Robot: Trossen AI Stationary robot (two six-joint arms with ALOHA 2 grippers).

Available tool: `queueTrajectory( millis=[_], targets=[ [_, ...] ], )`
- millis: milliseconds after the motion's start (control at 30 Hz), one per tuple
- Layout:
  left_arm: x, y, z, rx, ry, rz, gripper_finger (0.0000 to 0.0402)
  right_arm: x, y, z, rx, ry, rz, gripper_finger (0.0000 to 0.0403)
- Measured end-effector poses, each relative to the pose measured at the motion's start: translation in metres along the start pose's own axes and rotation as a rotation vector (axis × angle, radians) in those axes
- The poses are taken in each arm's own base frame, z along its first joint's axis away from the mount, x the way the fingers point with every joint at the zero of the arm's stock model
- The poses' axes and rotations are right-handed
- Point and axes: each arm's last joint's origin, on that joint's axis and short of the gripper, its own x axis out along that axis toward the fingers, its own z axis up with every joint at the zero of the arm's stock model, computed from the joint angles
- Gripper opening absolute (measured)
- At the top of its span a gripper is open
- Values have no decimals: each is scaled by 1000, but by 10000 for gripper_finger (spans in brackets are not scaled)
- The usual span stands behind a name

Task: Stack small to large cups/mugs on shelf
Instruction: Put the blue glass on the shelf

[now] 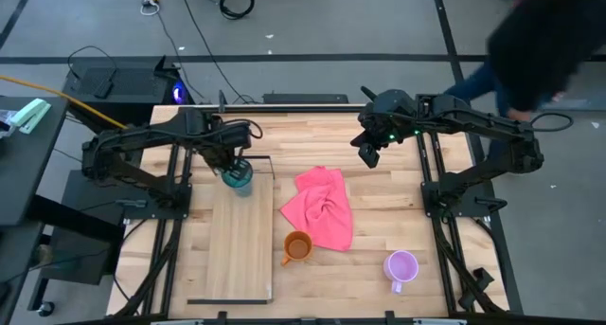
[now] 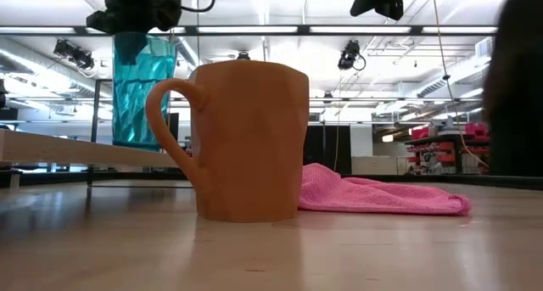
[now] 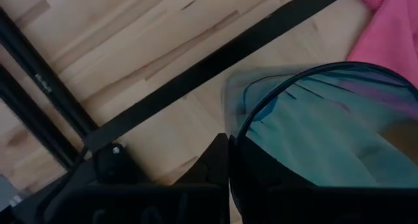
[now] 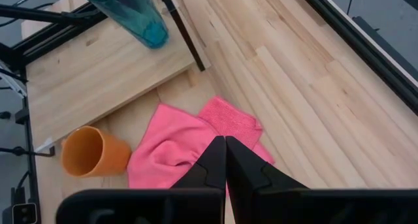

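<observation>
My left gripper is clamped on the rim of the tall teal tumbler, one dark finger outside the wall and the other inside, hidden by the ribbed, see-through plastic. The tumbler stands upright over the far end of the shelf, a long pale plank with a smooth grain and a thin black wire frame around that end. From table height the tumbler's faceted wall rises just above the plank's edge; I cannot tell whether its base touches the wood.

My right gripper hangs above the bare slatted tabletop, near the far edge and well apart from everything, its two fingers pressed flat together on nothing.

The orange mug stands upright on the table just beside the shelf's long side, matte and slightly tapered, its loop handle turned toward the plank. A pink cloth of soft, nubbly weave lies crumpled next to it, its near edge touching or just beside the mug. The lilac mug stands alone toward the near right of the table, glossy, round-mouthed, with a small handle.

A person in dark clothes is beyond the table's far right corner.
</observation>
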Motion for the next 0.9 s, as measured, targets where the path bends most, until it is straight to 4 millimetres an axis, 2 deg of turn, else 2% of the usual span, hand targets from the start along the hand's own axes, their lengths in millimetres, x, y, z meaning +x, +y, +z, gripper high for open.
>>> queueTrajectory(
  millis=[900],
  targets=[
    [0, -4, -1, 14, -10, -13, 12, 0, 0, 0, 0, 0, 0, 9]
  ],
)
